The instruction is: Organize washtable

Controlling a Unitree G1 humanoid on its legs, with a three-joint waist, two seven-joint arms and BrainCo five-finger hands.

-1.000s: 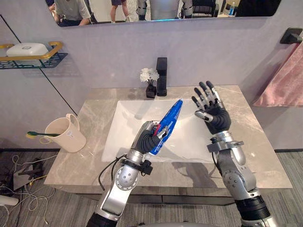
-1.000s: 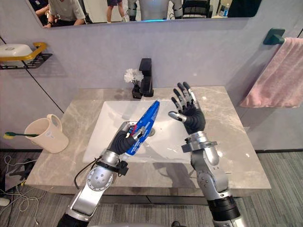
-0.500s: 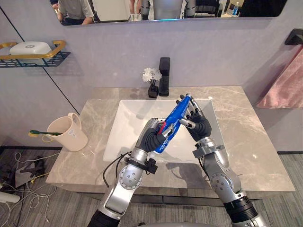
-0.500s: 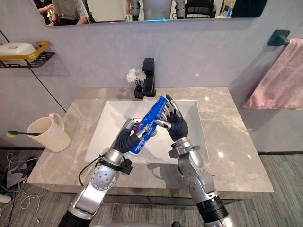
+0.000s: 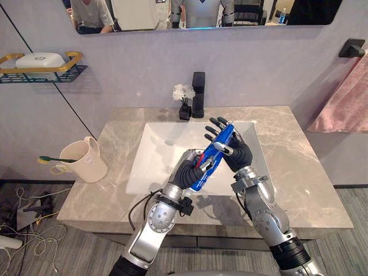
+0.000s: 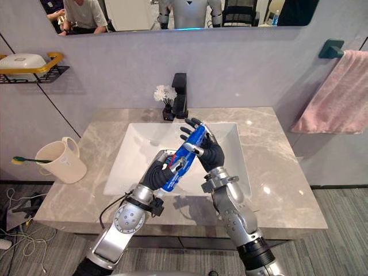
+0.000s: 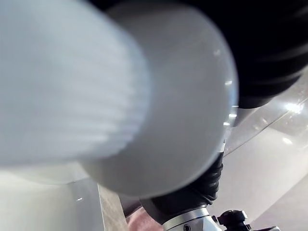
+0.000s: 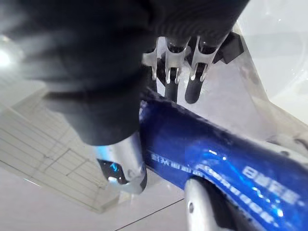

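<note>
Toothpaste tube (image 5: 211, 159), blue: held tilted in the air over the sink (image 5: 152, 150), lower end toward 7 o'clock, upper end toward 1 o'clock.

Left hand (image 5: 187, 172): fingers clenched round the lower half of the tube.

Right hand (image 5: 237, 153): set against the upper half. The thumb is laid across the tube and the fingers (image 5: 214, 123) are spread loosely past its tip. The hold is judged only partly closed.

Handling (judged): light, soft-walled and glossy, so it is likely to slip and to dent or squeeze out if gripped hard mid-body. It is best taken near the stiffer ends, with the body supported along the palm.

Change over the last second: the right hand was held open and well apart at 3 o'clock of the tube, and has since been brought onto it. The tube has been shifted slightly sideways. The left hand's grasp is unchanged.

Surroundings: faucet (image 5: 198, 94) and small flower vase (image 5: 183, 98) at 12 o'clock of the sink. A cup (image 5: 87, 164) with a toothbrush (image 5: 53, 160) across its rim stands on the counter (image 5: 299, 167) at 9 o'clock. A pink towel (image 5: 345, 103) hangs at 2 o'clock.
</note>
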